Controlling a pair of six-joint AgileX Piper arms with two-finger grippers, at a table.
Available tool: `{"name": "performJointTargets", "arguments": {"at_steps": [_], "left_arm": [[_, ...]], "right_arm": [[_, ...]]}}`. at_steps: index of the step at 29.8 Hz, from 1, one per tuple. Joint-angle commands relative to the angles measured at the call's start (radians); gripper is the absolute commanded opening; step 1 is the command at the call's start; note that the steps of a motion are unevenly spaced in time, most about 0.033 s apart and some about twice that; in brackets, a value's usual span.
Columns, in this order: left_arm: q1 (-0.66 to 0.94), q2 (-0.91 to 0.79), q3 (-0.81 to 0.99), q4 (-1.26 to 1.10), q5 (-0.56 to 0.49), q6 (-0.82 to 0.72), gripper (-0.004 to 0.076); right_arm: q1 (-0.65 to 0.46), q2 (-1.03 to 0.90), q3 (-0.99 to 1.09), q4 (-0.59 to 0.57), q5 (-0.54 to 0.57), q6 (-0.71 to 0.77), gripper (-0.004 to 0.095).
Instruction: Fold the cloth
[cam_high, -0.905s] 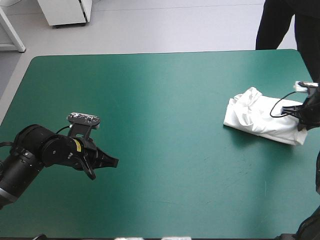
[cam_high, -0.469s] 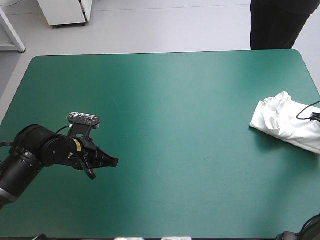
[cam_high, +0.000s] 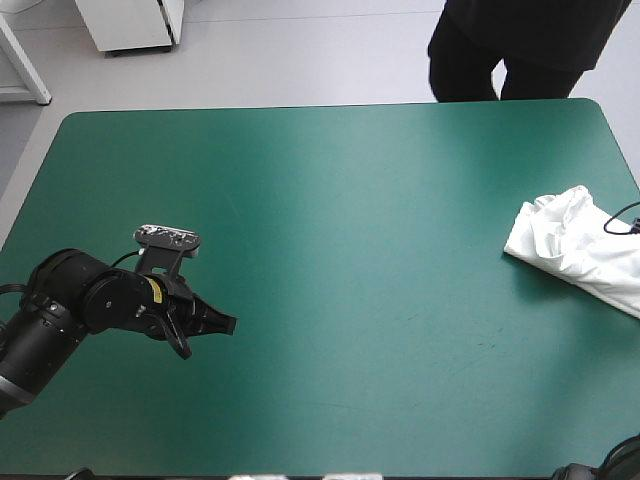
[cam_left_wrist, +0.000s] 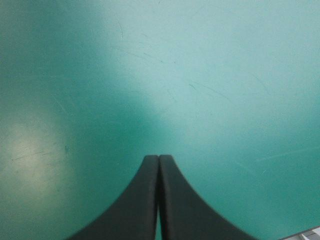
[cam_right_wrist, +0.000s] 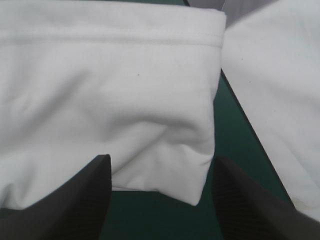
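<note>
White T-shirt (cam_high: 575, 250) bunched at the table's (cam_high: 330, 200) right edge. Right gripper (cam_right_wrist: 161, 160) spread wide there (fabric just ahead of its black fingers (cam_right_wrist: 75, 200)). Left gripper (cam_high: 225, 324) pressed together over the table's left half.

T-shirt (cam_right_wrist: 125, 90): white cloth, matt, stitched hem | table cover (cam_left_wrist: 210, 75): teal-green, smooth, faintly scratched | left gripper (cam_left_wrist: 159, 159): black, matt

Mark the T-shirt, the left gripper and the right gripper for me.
T-shirt (cam_high: 575, 250): high view, middle of the visible cloth.
left gripper (cam_left_wrist: 158, 159): left wrist view, tip where the shut fingers meet.
right gripper (cam_right_wrist: 161, 167): right wrist view, gap between its open fingers.
</note>
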Motion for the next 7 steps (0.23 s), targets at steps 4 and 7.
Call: {"name": "performJointTargets", "arguments": {"at_steps": [4,7], "left_arm": [[-0.005,-0.018,-0.022,0.069,-0.029,-0.004,-0.0009],[-0.005,-0.018,-0.022,0.108,-0.027,-0.004,-0.0009]], "right_arm": [[-0.048,-0.144,-0.026,0.065,-0.024,0.012,0.0497],[-0.059,-0.180,-0.026,0.115,-0.028,0.002,0.0454]]}}
